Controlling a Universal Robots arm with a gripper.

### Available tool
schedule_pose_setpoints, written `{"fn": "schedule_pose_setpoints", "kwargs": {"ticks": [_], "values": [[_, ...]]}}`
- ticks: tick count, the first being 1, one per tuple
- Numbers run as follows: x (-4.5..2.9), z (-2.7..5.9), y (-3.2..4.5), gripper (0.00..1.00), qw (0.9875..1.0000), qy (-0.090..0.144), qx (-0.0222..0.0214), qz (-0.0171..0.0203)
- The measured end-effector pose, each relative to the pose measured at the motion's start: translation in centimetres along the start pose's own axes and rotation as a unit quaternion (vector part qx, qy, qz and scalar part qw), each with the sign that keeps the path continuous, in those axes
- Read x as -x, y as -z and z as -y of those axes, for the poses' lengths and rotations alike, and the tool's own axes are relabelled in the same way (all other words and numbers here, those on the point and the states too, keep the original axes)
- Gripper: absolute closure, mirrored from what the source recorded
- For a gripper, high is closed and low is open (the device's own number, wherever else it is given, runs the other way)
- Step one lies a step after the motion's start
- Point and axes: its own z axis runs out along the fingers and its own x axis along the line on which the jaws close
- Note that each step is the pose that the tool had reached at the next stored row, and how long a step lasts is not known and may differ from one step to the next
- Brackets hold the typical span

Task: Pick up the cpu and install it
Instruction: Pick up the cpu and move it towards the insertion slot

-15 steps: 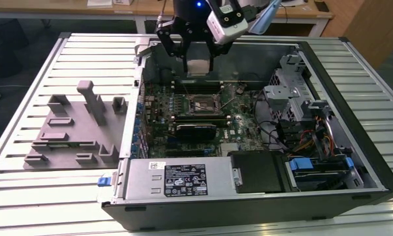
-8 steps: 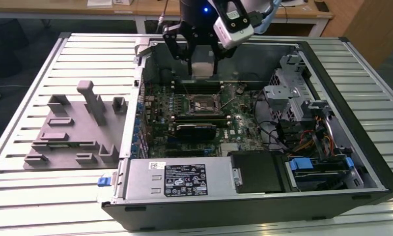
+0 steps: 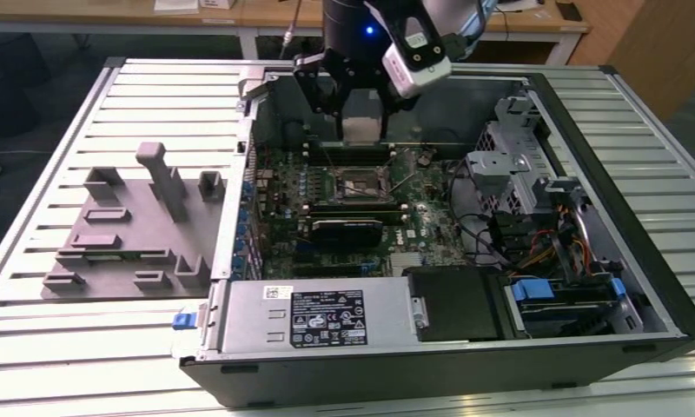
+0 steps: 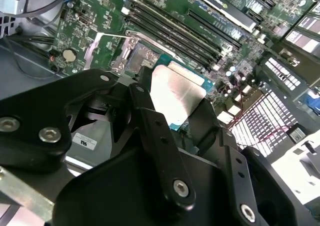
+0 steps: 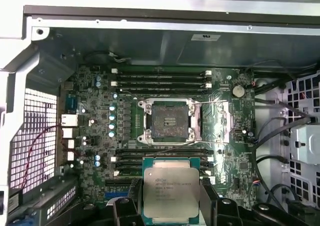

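Closest in, your gripper (image 5: pixel 171 208) is pinching the cpu (image 5: pixel 171 188) by two opposite edges. Its black fingers (image 5: pixel 210 203) are drawn in to the chip's width and are holding nothing else. The chip is riding flat between them with its metal plate facing up, and in the second wrist view it is hanging clear above the board (image 4: pixel 90 31) rather than resting on it.

The relation you are working with is between the chip and the socket (image 5: pixel 170 122). In the first wrist view the socket is lying straight ahead of the cpu's free edge, with one bank of memory slots (image 5: pixel 160 158) showing between the two. The chip's sides are running parallel to the socket's frame, so I am judging there is no twist to take out. The two centres are also lining up, with no sideways offset to speak of. What is separating them is a short stretch forward, away from the fingers, plus the height above the board. The socket's contact field is lying bare, with nothing seated in it.

Beyond the socket a second bank of slots (image 5: pixel 160 81) is running across, and then the case wall (image 5: pixel 150 41). Farther off, in the exterior view, a grey tray (image 3: pixel 128 234) is sitting on the slatted table (image 3: pixel 46 130) at the exterior view's left, well apart from the gripper.
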Motion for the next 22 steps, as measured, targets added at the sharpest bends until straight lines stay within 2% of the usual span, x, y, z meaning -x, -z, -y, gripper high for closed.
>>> {"fn": "schedule_pose_setpoints", "kwargs": {"ticks": [22], "values": [[-0.11,-0.33,-2.89,0.46,1.0000,0.000,-0.0001,-0.0042]]}}
